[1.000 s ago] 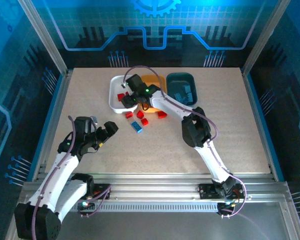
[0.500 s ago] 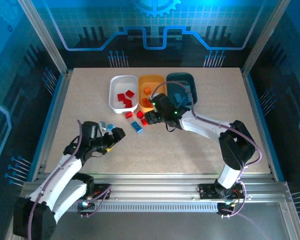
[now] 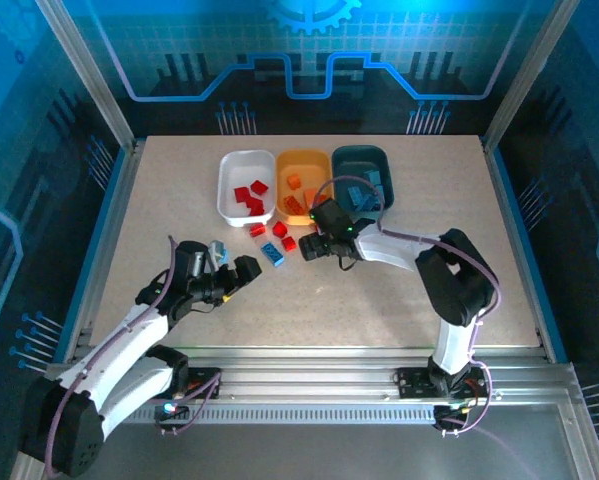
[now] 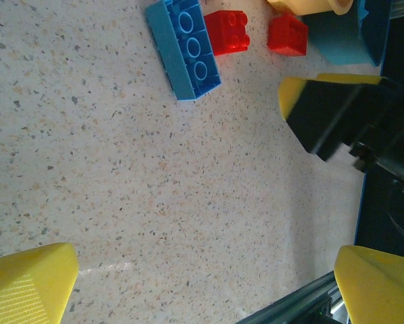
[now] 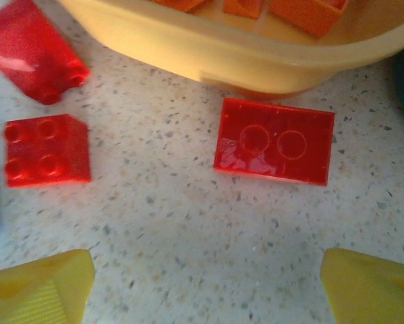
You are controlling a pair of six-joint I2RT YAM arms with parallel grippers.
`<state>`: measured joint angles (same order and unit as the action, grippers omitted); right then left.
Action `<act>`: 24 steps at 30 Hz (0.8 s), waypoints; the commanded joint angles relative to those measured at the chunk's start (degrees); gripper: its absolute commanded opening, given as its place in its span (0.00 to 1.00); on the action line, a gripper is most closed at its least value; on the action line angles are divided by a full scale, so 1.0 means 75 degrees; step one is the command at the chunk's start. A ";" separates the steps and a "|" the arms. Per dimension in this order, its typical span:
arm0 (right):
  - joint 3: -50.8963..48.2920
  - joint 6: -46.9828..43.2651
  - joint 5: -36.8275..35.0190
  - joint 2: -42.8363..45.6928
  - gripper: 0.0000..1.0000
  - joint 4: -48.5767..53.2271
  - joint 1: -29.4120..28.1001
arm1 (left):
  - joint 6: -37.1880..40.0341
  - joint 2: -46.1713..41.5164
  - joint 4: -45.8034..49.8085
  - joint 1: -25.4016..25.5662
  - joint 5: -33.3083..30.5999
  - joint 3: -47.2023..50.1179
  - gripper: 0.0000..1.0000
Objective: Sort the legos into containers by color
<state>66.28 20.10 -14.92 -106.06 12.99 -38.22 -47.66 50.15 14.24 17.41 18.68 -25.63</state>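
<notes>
**Right tool** (image 5: pixel 202 290): open and empty. Its yellow fingertips (image 5: pixel 40 290) stand wide apart, low over the bench (image 5: pixel 188 223).

**Task item:** the red flat brick (image 5: pixel 274 150) lies on the bench directly ahead of the right tool, offset toward the finger at the right of the wrist view. It sits just short of the orange-yellow tray (image 5: pixel 222 57) and does not touch it. Its long axis runs from finger to finger, along the closing line.

**Judgement:** closing as the tool now stands would take the brick by its short ends. The spread looks ample, but the tool would need to shift right to centre the brick.

**Neighbour:** a red square brick (image 5: pixel 46 150) lies ahead toward the opposite finger, well apart from the flat brick.

**Left tool** (image 4: pixel 202 290): open and empty. A blue brick (image 4: pixel 185 47) lies well ahead of it, with its long axis pointing roughly away from the tool.

**Nearer arm:** in the top view the right tool (image 3: pixel 314 244) is over the red bricks, while the left tool (image 3: pixel 244 270) stands back from them. The right arm is the nearer.

**Destination:** the white tray (image 3: pixel 224 190) holds red bricks and lies ahead and left of the right tool.
</notes>
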 commanded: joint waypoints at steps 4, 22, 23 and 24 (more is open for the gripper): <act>0.0611 0.0145 -0.0411 -0.0574 0.89 0.0099 0.0372 | 0.0155 -0.0316 0.0174 0.0030 -0.0297 -0.0065 0.99; 0.1135 0.0404 -0.0393 -0.1492 0.67 -0.0317 0.0503 | 0.0164 -0.0323 0.0304 0.0023 -0.0427 -0.0122 0.99; 0.1119 0.0397 -0.0407 -0.1486 0.65 -0.0352 0.0502 | 0.0166 -0.0316 0.0317 0.0029 -0.0423 -0.0122 0.99; 0.1080 0.0397 -0.0462 -0.1460 0.63 -0.0390 0.0490 | 0.0174 -0.0329 0.0347 0.0026 -0.0425 -0.0124 0.99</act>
<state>73.84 22.59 -17.06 -116.18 11.73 -34.81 -47.66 48.10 14.81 17.41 16.49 -25.61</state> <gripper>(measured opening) 0.648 0.990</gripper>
